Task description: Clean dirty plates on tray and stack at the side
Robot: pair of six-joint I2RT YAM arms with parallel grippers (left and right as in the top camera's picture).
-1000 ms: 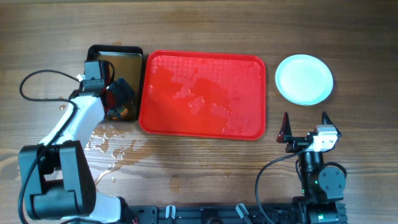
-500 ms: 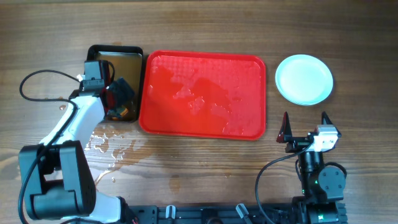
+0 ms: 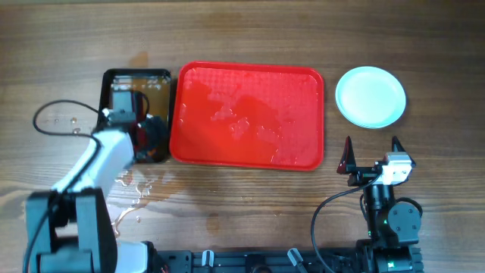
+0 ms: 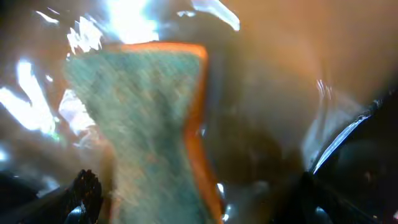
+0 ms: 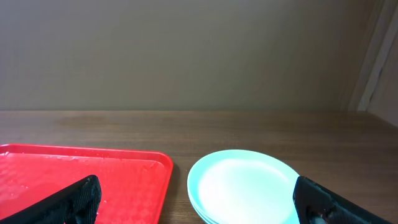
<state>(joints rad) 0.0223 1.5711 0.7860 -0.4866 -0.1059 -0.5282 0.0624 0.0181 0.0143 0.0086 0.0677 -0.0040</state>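
A stack of pale mint-white plates (image 3: 370, 96) sits on the table right of the red tray (image 3: 246, 114), which holds no plates and only wet patches. In the right wrist view the plates (image 5: 245, 186) lie straight ahead, with the tray (image 5: 81, 177) to their left. My right gripper (image 3: 370, 155) rests open near the table's front edge, nothing between its fingers (image 5: 81, 198). My left gripper (image 3: 149, 130) hangs open over the near end of the black pan (image 3: 136, 76). Its blurred wrist view shows a green sponge with an orange edge (image 4: 143, 124) in brownish water, ahead of the spread fingers (image 4: 84, 193).
The black pan of brownish water stands against the tray's left side. Water drops and a puddle (image 3: 136, 182) lie on the wood in front of the pan, and a few drops (image 3: 64, 121) lie to its left.
My left arm has drawn back toward the table's front, pulling the pan along with it. The right arm, tray and plates have not moved.
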